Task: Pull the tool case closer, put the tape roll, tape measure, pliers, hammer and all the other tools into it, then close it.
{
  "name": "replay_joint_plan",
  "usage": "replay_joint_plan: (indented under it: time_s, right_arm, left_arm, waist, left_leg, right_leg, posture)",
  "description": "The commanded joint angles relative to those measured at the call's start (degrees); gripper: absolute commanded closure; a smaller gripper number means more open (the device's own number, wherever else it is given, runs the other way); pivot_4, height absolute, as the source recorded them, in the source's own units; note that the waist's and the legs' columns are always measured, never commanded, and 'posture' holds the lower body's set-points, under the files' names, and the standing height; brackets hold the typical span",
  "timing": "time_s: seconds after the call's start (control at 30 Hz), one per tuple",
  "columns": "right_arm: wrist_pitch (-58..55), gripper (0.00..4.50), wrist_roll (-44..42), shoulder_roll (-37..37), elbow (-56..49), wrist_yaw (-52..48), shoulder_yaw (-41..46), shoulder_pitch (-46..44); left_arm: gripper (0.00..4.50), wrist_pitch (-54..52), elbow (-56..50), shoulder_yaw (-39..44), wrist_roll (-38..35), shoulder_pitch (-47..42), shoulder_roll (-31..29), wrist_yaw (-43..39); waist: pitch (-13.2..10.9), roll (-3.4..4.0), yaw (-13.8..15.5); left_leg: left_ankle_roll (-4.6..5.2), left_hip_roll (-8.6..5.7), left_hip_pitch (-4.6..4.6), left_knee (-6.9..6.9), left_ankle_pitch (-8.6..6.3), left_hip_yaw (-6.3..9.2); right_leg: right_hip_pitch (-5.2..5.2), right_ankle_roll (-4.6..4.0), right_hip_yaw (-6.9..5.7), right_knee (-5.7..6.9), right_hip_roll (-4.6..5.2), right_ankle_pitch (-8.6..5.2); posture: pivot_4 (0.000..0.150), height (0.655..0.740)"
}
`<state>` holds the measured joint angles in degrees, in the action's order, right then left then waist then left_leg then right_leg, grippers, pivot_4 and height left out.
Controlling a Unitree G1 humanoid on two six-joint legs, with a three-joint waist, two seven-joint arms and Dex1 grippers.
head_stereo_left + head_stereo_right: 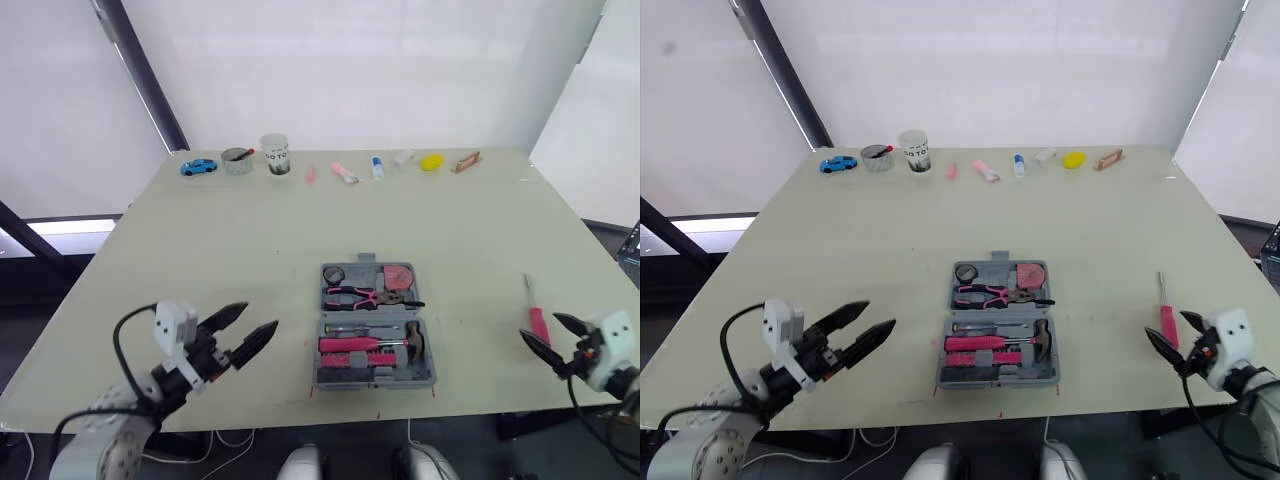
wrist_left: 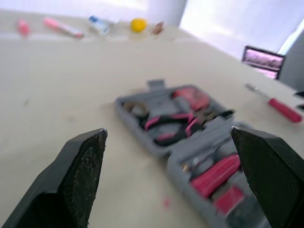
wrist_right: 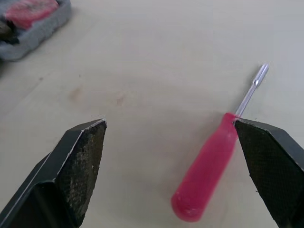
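I'm holding the left tool (image 1: 258, 318) wide open and empty, with the nearly full case (image 1: 375, 325) lying open to its right. The right tool (image 3: 169, 122), spread and empty, is hovering just short of the red screwdriver (image 3: 209, 175). Next it needs lowering to pinch the handle. The case's small slots are blurring together.

**Colours on the table**

Table (image 1: 250, 240): pale cream-green, plain, with a few faint marks. Tool case (image 1: 325, 350): grey shell. The tools inside are pink and black, and the pliers (image 1: 355, 295) have pink grips. Screwdriver (image 3: 209, 166): pink-red handle, silver shaft. Far edge: blue toy car (image 1: 198, 167), yellow lump (image 1: 431, 161), white cup (image 1: 275, 153) with dark lettering. Left gripper (image 2: 167, 131) and right gripper (image 3: 169, 123): black fingers.
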<state>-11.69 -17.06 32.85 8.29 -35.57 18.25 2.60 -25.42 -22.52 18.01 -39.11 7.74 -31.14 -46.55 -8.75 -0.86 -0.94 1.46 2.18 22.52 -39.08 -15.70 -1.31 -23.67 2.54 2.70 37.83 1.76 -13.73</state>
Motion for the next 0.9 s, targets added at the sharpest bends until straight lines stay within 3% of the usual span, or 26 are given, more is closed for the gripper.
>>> replay_joint_plan:
  time_s: [0.03,0.17,0.3,0.57,0.67,0.87,0.9]
  right_arm:
    - [-6.9,0.0,1.1,-1.6,-0.6,8.2,0.1,-4.7]
    - [-12.2,0.0,0.9,-3.5,0.5,14.5,1.1,-9.0]
    - [-15.9,0.0,1.3,-4.0,5.0,18.4,0.8,-14.6]
    - [-19.8,0.0,2.4,-3.7,10.4,23.5,0.9,-18.5]
    - [-19.3,0.77,2.5,-3.7,11.0,23.7,1.1,-18.5]
    - [-17.9,3.86,2.7,-3.0,12.4,22.5,0.9,-18.2]
    - [-17.9,4.14,2.5,-3.0,12.5,22.2,1.0,-18.0]
  left_arm:
    - [0.07,-0.7,-5.8,-3.4,-1.0,-1.9,-1.6,-1.1]
    - [0.07,0.6,-7.4,-6.1,-1.7,-2.8,-2.9,-5.0]
    - [0.07,3.6,-7.1,-6.6,-3.2,-5.0,-6.6,-14.1]
    - [0.07,2.0,-5.9,-1.8,-11.7,-7.1,-10.3,-21.7]
    - [0.0,2.8,-4.7,-1.0,-11.4,-6.1,-11.1,-23.3]
    - [0.0,4.7,-4.7,-1.4,-9.7,-6.0,-10.7,-23.5]
    - [0.0,5.6,-4.7,-1.5,-8.8,-5.9,-10.2,-23.0]
  waist:
    - [0.0,0.07,0.0]
    - [0.0,0.05,0.1]
    - [0.0,0.1,0.0]
    - [-0.1,0.11,0.0]
    - [-0.1,0.12,-0.1]
    - [-0.1,0.1,0.1]
    - [-0.1,0.1,0.1]
  left_leg:
    - [0.0,-0.01,-0.03,-0.01,0.0,-0.02]
    - [0.0,-0.05,0.01,0.0,0.0,-0.05]
    - [0.0,-0.04,0.06,0.0,0.0,-0.15]
    - [0.0,-0.03,0.12,0.02,0.0,-0.17]
    - [0.0,-0.03,0.12,0.03,0.0,-0.17]
    - [0.0,-0.03,0.11,0.02,0.0,-0.17]
    - [0.0,-0.03,0.11,0.02,0.0,-0.18]
  right_leg:
    - [0.0,0.01,0.07,0.0,0.0,0.0]
    - [0.0,0.02,0.08,-0.04,0.01,0.0]
    - [-0.01,0.0,-0.04,-0.04,-0.04,-0.01]
    - [-0.02,0.02,-0.05,-0.12,-0.04,-0.01]
    - [-0.02,0.03,-0.05,-0.12,-0.04,-0.01]
    - [-0.01,0.03,-0.06,-0.14,-0.03,-0.02]
    - [0.0,0.03,-0.05,-0.15,-0.03,-0.01]
  posture:
    - [0.15,0.74]
    - [0.15,0.74]
    - [0.15,0.74]
    - [0.15,0.74]
    - [0.15,0.74]
    - [0.15,0.74]
    - [0.15,0.74]
